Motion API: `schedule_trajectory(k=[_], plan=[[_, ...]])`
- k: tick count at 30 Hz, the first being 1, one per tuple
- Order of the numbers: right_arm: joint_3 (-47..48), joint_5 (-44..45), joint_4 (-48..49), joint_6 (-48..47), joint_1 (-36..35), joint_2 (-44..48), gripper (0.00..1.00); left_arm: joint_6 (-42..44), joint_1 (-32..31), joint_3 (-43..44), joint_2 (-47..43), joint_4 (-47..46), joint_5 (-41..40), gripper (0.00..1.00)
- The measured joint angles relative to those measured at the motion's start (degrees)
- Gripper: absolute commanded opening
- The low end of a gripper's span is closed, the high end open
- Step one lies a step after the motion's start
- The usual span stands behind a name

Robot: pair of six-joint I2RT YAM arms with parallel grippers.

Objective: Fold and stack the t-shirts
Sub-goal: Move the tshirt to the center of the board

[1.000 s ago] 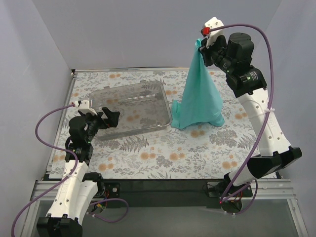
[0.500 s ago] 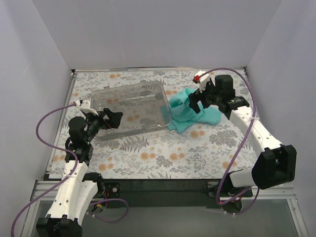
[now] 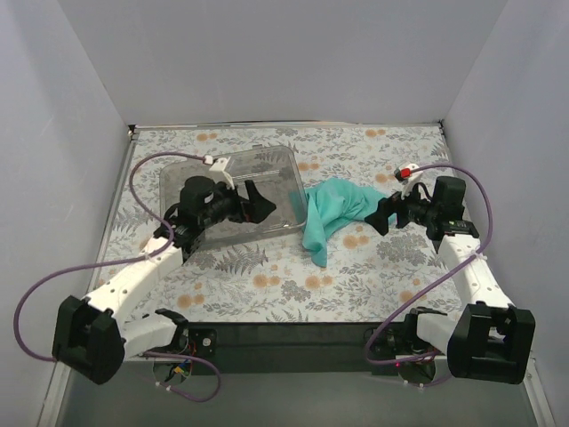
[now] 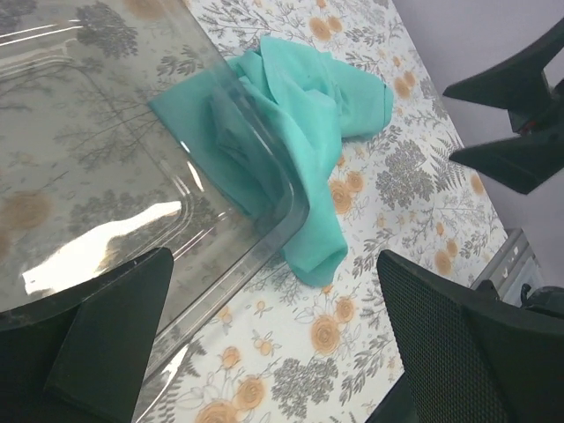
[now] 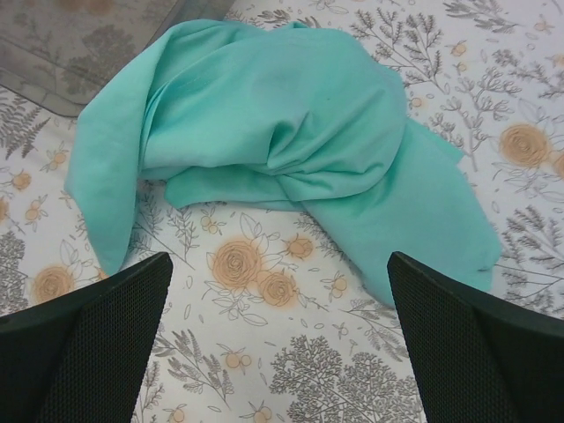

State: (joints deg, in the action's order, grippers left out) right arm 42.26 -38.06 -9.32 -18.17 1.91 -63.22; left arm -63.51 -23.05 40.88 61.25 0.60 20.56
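**T-shirt loose on table, against bin; both pincers open**

One teal t-shirt (image 3: 342,206) is found crumpled on the flower-patterned table (image 3: 267,285), right of centre. It is unfolded and bunched into loose folds, with one tail trailing toward the near edge. Its left part is pressed against the right wall and near right corner of a clear plastic bin (image 3: 271,173). In the left wrist view the cloth is seen through that wall, and whether any of it lies under the bin cannot be told.

The left gripper (image 3: 260,202) is held over the bin's right half with its fingers spread wide and nothing between them. The bin's wall stands between it and the shirt.

The right gripper (image 3: 382,214) is held well above the table, just beside the shirt's right edge. Its fingers are parted, pointed at the cloth, and nothing is gripped.

A purple cable (image 3: 142,169) is looped from the left arm. Plain grey walls enclose the table on three sides.
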Motion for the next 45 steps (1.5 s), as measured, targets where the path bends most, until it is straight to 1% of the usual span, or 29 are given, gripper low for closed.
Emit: schedule_trajectory(k=[3, 6, 10, 14, 18, 20, 23, 26, 27, 30, 32, 36, 38, 40, 41, 42, 43, 45], plan=[[-2.1, -5.2, 0.3, 0.2, 2.8, 0.0, 0.98, -1.4, -5.7, 6.8, 8.4, 0.8, -5.2, 0.93], [-2.4, -9.0, 1.6, 0.3, 3.3, 0.3, 0.98, -2.7, -10.4, 14.9, 18.9, 2.8, -11.3, 0.93], [-2.4, -12.0, 2.9, 0.5, 3.4, 0.6, 0.98, -4.5, -14.1, 26.2, 32.5, 7.4, -20.4, 0.91], [-2.4, -13.2, 3.5, 1.0, 3.6, 0.8, 0.98, -6.2, -15.4, 38.3, 46.1, 14.9, -29.4, 0.89], [-2.4, -13.6, 3.5, 1.5, 3.8, 1.4, 0.98, -7.4, -15.5, 47.1, 55.4, 20.7, -35.2, 0.88], [-2.4, -13.7, 3.6, 1.5, 3.8, 1.4, 0.98, -7.4, -15.5, 50.9, 58.6, 22.8, -37.1, 0.88], [-2.4, -13.8, 3.5, 1.6, 3.8, 1.4, 0.98, -7.0, -15.5, 56.8, 62.4, 25.8, -39.6, 0.85], [-2.4, -13.9, 3.5, 1.7, 4.1, 1.5, 0.98, -5.9, -15.5, 62.2, 65.5, 28.2, -41.5, 0.75], [-2.4, -13.9, 3.5, 1.7, 4.2, 1.6, 0.98, -5.4, -15.5, 63.3, 66.0, 28.9, -42.0, 0.69], [-2.4, -14.0, 3.5, 1.7, 4.5, 1.8, 0.98, -3.2, -15.5, 65.4, 67.5, 29.8, -43.4, 0.64], [-2.4, -14.0, 3.5, 1.7, 4.5, 1.8, 0.98, -1.6, -15.5, 65.4, 67.9, 30.2, -43.9, 0.58], [-2.4, -14.1, 3.5, 1.8, 4.5, 1.9, 0.98, 2.3, -15.6, 65.4, 67.9, 30.8, -44.3, 0.50], [-2.4, -14.2, 3.5, 1.8, 4.7, 1.9, 0.98, 5.3, -15.8, 65.2, 67.9, 30.5, -44.3, 0.39], [-2.4, -14.2, 3.5, 1.8, 4.9, 1.9, 0.98, 8.3, -15.9, 64.2, 67.6, 29.7, -44.0, 0.31], [-2.4, -14.2, 3.5, 1.8, 4.9, 1.9, 0.98, 9.8, -15.9, 63.4, 67.5, 29.2, -43.7, 0.29], [-2.4, -14.2, 3.5, 1.8, 4.9, 1.9, 0.98, 10.6, -15.9, 62.6, 67.3, 28.9, -43.7, 0.21], [-2.4, -14.2, 3.5, 1.8, 4.9, 1.9, 0.98, 12.7, -16.0, 61.0, 66.2, 28.6, -43.7, 0.17], [-2.4, -14.2, 3.5, 1.8, 4.9, 1.9, 0.98, 16.3, -16.0, 58.0, 64.2, 28.6, -43.7, 0.12]])
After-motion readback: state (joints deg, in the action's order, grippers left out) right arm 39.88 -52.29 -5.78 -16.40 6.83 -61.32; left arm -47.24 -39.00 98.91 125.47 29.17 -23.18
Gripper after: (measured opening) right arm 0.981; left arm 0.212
